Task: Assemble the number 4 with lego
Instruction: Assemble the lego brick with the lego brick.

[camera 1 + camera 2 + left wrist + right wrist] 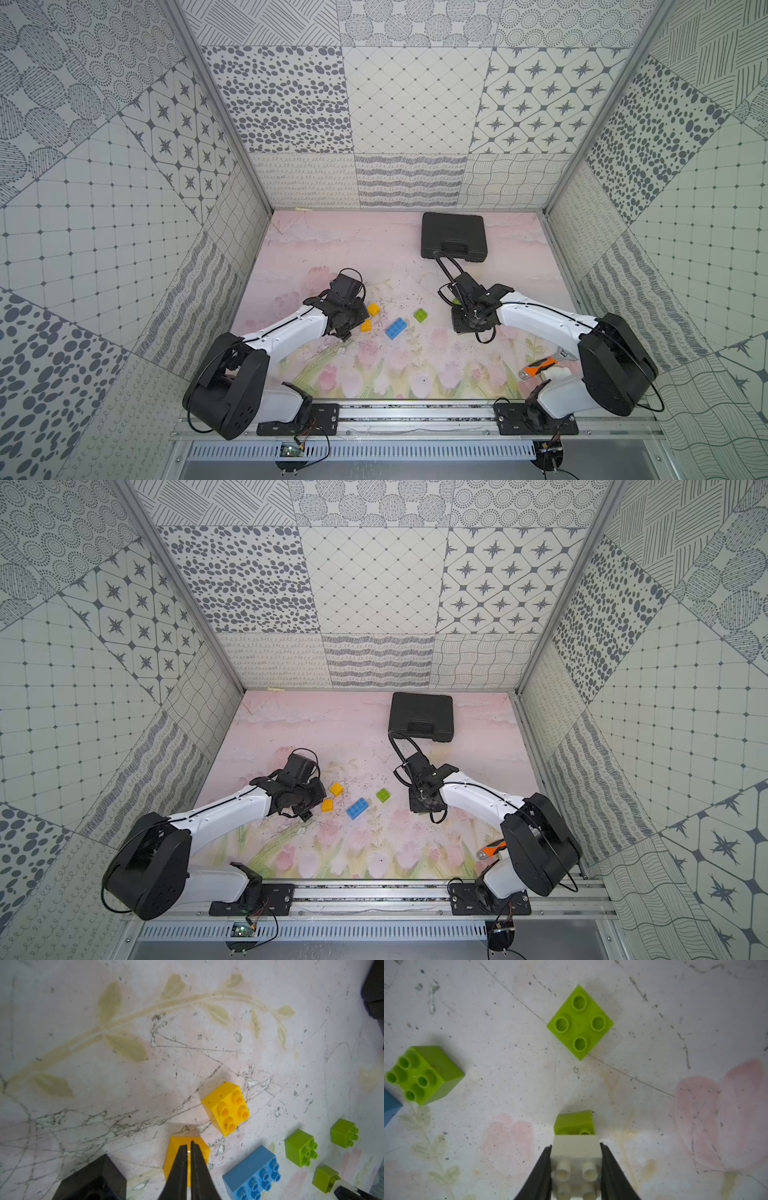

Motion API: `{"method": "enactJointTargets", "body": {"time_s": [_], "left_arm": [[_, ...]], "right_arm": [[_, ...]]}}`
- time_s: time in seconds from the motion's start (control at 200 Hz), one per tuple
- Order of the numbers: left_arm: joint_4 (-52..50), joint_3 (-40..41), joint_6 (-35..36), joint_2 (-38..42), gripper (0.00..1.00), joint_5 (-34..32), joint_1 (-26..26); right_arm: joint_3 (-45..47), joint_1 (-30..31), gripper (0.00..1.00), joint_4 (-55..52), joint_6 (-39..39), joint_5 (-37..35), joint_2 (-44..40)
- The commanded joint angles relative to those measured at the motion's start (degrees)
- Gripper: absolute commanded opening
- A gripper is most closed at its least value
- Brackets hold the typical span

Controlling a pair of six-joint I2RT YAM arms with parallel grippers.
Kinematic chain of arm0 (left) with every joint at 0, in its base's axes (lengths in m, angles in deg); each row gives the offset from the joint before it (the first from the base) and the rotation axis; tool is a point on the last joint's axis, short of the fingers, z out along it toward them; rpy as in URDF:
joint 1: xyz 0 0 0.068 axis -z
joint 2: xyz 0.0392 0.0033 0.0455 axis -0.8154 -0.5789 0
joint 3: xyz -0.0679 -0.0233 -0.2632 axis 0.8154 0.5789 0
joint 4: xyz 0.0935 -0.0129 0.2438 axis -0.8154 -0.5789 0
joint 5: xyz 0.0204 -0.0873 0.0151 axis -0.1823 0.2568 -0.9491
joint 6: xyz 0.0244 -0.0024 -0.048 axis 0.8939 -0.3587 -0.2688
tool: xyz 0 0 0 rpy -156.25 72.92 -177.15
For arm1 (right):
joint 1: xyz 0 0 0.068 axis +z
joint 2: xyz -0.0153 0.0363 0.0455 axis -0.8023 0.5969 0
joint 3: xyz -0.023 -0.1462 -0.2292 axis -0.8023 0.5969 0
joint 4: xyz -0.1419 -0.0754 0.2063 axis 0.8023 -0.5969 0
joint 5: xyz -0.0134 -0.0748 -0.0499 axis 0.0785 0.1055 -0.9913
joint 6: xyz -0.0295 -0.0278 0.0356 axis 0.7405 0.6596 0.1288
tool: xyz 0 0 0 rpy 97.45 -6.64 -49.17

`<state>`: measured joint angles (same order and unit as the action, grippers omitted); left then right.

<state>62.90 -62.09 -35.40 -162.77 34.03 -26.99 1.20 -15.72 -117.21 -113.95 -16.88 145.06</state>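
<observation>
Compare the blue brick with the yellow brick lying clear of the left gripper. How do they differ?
The blue brick is blue; the yellow brick is yellow. The blue brick is oblong, with two long rows of studs; the yellow brick is square, with four studs. Both are studded plastic bricks lying apart on the table.

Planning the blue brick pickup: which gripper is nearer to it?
Left. The left gripper is over a yellow brick beside the blue brick; the right gripper, clamping a white brick, sits farther off, past a green brick.
</observation>
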Motion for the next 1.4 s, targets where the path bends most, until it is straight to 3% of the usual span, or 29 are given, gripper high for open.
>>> {"method": "enactJointTargets", "body": {"time_s": [0.0, 0.195, 0.75, 1.396], "left_arm": [[0.7, 0.2, 0.7, 0.2, 0.1, 0.7, -0.2], [0.8, 0.4, 0.7, 0.1, 0.1, 0.8, -0.2], [1.3, 0.8, 0.0, -0.8, 0.09, 1.2, -0.2], [1.2, 1.1, -0.2, 0.1, 0.08, 1.2, -0.2]], "right_arm": [[0.1, 1.0, 0.27, -0.8, 3.3, 1.8, -0.9], [0.1, 1.2, 0.28, 0.1, 8.4, -1.9, -1.2], [-0.7, 1.2, 0.29, 1.8, 9.8, -2.0, 0.5], [-0.5, 3.0, 0.28, -2.5, 3.9, -1.7, 10.1]]}}
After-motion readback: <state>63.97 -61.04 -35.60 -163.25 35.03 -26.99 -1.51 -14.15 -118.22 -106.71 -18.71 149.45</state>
